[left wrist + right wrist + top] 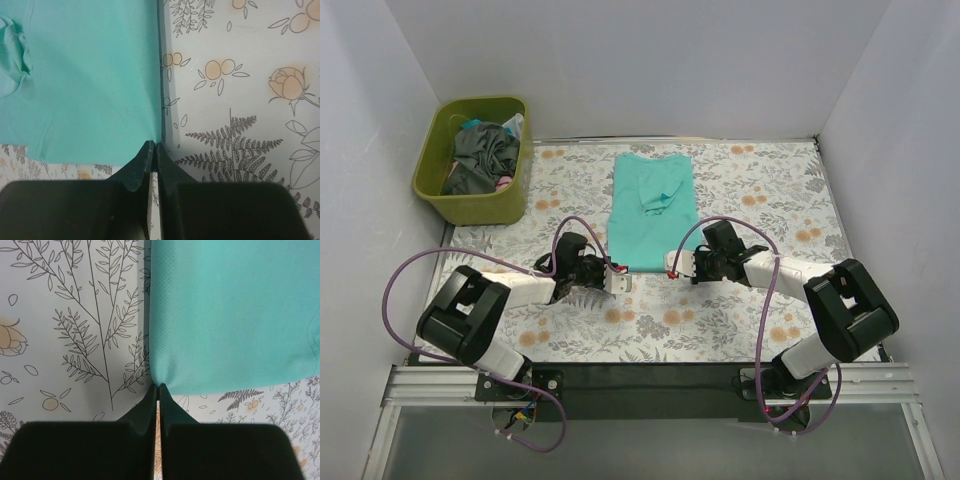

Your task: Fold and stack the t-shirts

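The table, covered in a pale floral print, fills the middle of the top view. On it, centred and toward the far side, lies the teal shirt, folded lengthwise into a tall narrow panel with a sleeve doubled over its upper half. Its near edge runs between the two grippers.

A green basket stands at the far left corner, partly off the printed cloth and well apart from the shirt. It holds a heap of dark clothes.

The left arm and right arm both reach inward, low over the table.

The left gripper sits at the shirt's near left corner. In its wrist view, the left gripper has its fingers pressed together on that corner of the shirt, the fabric edge running straight into the tips.

The right gripper sits at the near right corner. In its wrist view, the right gripper is likewise closed, pinching the corner of the shirt, which puckers slightly toward the tips.
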{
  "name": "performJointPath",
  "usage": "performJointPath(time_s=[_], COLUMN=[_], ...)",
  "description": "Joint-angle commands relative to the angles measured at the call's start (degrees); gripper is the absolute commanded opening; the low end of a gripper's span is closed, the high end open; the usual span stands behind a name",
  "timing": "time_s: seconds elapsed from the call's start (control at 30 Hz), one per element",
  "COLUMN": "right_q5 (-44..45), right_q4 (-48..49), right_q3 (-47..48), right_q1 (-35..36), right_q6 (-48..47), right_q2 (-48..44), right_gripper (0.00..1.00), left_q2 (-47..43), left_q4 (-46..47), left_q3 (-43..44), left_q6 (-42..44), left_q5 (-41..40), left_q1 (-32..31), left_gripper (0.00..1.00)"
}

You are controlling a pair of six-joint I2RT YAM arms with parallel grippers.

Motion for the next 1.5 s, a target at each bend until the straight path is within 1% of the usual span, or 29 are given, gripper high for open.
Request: performJointPath(time_s=[0.0,0.03,0.07,0.2,0.33,0.37,0.43,0.47,0.5,0.57,0.63,0.77,0.83,0.9,0.97,1.03,1.07,1.1,1.13,1.17,1.2,1.23,1.3,1.33,1.37,1.4,1.43,1.47], right_q5=[-1.53,-2.15,-2.85,-6.36,-9.09,-9.80,-11.72,-12.08,-13.13,-14.80,-15.95,-14.64,-12.63,-11.91,-11.74,-11.65,-11.65,-11.82,-11.91,-12.17,-12.61,-12.88,-13.67,-14.02,-14.11,-14.46,-15.33,-15.77], right_q4=[-4.12,-5.08,-7.88,-12.73,-19.32,-20.81,-24.50,-25.56,-26.62,-31.27,-35.40,-35.77,-35.94,-35.94,-35.77,-35.68,-35.59,-35.59,-35.59,-35.51,-35.50,-35.42,-35.42,-35.24,-35.24,-35.07,-35.07,-35.15], right_q3=[1.10,2.06,2.50,3.03,2.77,2.25,1.72,1.54,1.45,2.33,4.09,6.63,10.13,12.17,14.88,16.82,18.75,19.72,20.69,21.92,24.19,25.61,29.46,30.79,32.20,33.95,37.02,39.14], right_q1=[0.25,0.25,0.25,0.51,2.09,3.40,4.72,6.21,6.83,7.19,7.01,7.10,6.93,6.40,5.35,4.47,3.68,3.24,2.80,1.84,1.31,0.87,-1.15,-1.77,-2.82,-3.35,-3.97,-5.19], right_q6=[1.36,2.24,2.94,6.72,9.88,10.59,13.13,14.01,15.07,16.74,16.66,15.34,15.43,14.38,13.15,11.22,10.69,10.25,9.11,8.67,7.53,7.52,5.68,4.98,3.58,3.13,2.95,2.77], right_q2=[-1.29,-1.73,-2.95,-6.82,-11.39,-14.18,-17.36,-20.42,-22.02,-24.48,-24.84,-27.22,-26.43,-24.59,-22.31,-20.46,-18.36,-17.21,-16.15,-13.71,-10.90,-10.87,-6.40,-4.65,-0.98,0.80,2.82,6.93], right_gripper=[0.01,0.01,0.01,0.01,0.01,0.01,0.01,0.01,0.01,0.01,0.01,0.01,0.01,0.01,0.01,0.01,0.01,0.01,0.01,0.01,0.01,0.01,0.01,0.01,0.01,0.01,0.01,0.01], left_q2=[-3.02,-3.72,-5.12,-10.31,-16.72,-18.04,-22.34,-23.93,-27.60,-31.13,-35.34,-37.21,-36.51,-34.67,-33.00,-29.32,-27.74,-23.72,-21.76,-19.83,-15.89,-14.29,-10.77,-7.45,-5.85,-4.18,-0.34,1.53], left_q4=[-5.08,-6.75,-10.42,-18.80,-25.65,-30.19,-35.05,-39.51,-41.38,-45.41,-47.80,-49.74,-49.14,-47.99,-46.25,-45.27,-44.83,-44.57,-44.21,-44.04,-43.34,-43.33,-41.49,-40.62,-39.22,-38.33,-37.19,-36.31], left_q3=[1.30,1.92,2.36,2.80,2.80,3.50,4.12,4.29,4.21,3.95,4.12,6.22,8.42,10.09,12.64,15.79,16.94,18.43,19.84,22.99,24.50,25.90,29.60,30.74,31.80,33.81,34.87,36.01], left_q6=[-1.15,-1.42,-1.78,-1.96,-5.64,-7.56,-9.42,-10.82,-11.79,-14.07,-16.27,-22.16,-25.75,-26.56,-26.92,-26.57,-25.78,-25.60,-25.68,-25.16,-25.25,-25.16,-26.03,-26.21,-26.13,-26.82,-27.44,-27.62], left_q5=[1.85,2.55,3.86,7.99,11.07,11.87,14.49,15.21,16.00,17.49,17.85,15.75,14.25,13.37,14.33,17.22,18.11,19.16,19.60,20.13,21.09,21.45,21.54,21.98,21.98,21.98,21.98,21.89], left_q1=[-0.21,-0.21,-0.12,-0.73,-2.14,-2.66,-3.10,-3.63,-3.72,-4.25,-4.42,-4.34,-4.25,-3.46,-0.48,2.76,6.00,7.51,8.92,11.28,12.96,12.98,14.47,14.82,15.43,15.70,15.88,16.66], left_gripper=[0.03,0.02,0.00,0.00,0.00,0.00,0.00,0.00,0.00,0.00,0.00,0.00,0.00,0.00,0.00,0.00,0.00,0.00,0.00,0.00,0.00,0.00,0.00,0.00,0.00,0.00,0.00,0.00])
